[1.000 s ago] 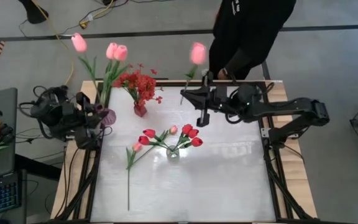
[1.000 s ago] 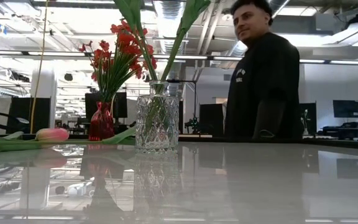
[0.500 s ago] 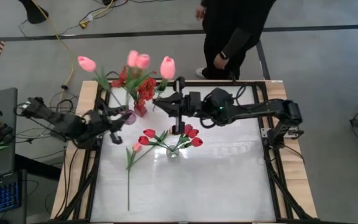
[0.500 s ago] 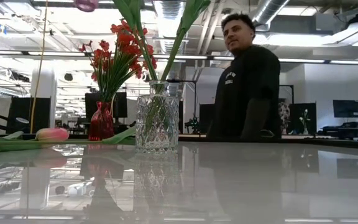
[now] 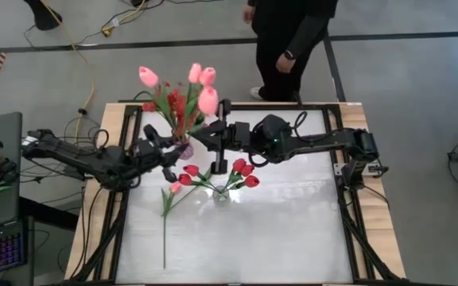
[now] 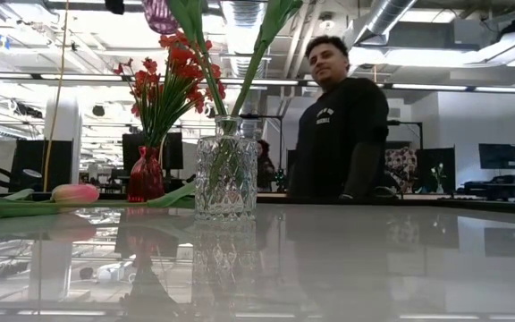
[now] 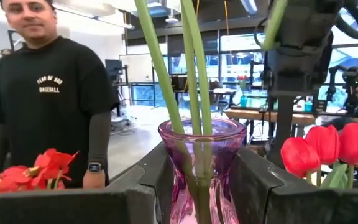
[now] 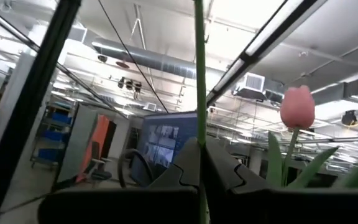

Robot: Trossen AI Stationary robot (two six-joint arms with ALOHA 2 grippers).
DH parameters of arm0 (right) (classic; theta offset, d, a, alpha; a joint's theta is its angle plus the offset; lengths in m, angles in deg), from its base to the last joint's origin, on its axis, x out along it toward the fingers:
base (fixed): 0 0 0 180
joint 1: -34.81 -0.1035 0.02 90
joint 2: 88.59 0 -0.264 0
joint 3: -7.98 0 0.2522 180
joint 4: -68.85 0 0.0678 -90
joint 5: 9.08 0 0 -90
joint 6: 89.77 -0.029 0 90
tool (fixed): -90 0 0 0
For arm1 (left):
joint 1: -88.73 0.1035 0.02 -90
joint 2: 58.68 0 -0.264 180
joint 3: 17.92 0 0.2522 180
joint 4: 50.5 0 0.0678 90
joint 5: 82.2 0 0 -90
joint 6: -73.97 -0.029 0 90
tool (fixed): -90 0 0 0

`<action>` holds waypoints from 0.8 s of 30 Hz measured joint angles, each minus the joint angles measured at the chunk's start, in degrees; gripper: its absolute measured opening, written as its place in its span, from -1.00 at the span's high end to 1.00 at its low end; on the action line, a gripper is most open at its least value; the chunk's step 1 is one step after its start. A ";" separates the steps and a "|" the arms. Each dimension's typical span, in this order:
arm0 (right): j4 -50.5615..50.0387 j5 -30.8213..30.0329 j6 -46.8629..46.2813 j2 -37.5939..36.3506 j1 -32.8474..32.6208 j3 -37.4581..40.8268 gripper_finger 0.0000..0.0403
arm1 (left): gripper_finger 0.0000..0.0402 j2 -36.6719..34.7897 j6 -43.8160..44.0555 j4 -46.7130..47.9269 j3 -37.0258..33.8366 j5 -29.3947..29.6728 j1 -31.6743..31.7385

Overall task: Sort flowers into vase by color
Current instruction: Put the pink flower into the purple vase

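Gripping the purple vase, the left end effector lifts it; the right end effector pinches a pink tulip's stem.

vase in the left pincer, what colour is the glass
Purple-pink tinted glass vase, clearest in the left wrist view, clamped between the left pincer fingers.

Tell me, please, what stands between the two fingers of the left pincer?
A purple glass vase holding green stems stands there, gripped by the left pincer; the left wrist view shows it.
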 joint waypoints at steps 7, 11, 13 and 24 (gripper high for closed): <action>1.03 0.00 -0.43 0.93 1.04 -0.04 0.86 | 0.48 1.96 -1.58 -4.68 0.00 -1.03 0.55; 3.39 0.07 -1.78 3.09 2.41 0.04 0.86 | 0.48 2.04 -2.86 -5.67 0.00 -1.18 1.57; 5.29 0.33 -3.15 3.96 3.29 0.02 0.86 | 0.48 1.93 -3.52 -5.66 0.04 -1.16 2.18; 9.26 1.67 -6.56 6.64 4.89 0.00 0.86 | 0.48 1.60 -4.46 -5.23 0.07 -1.81 3.79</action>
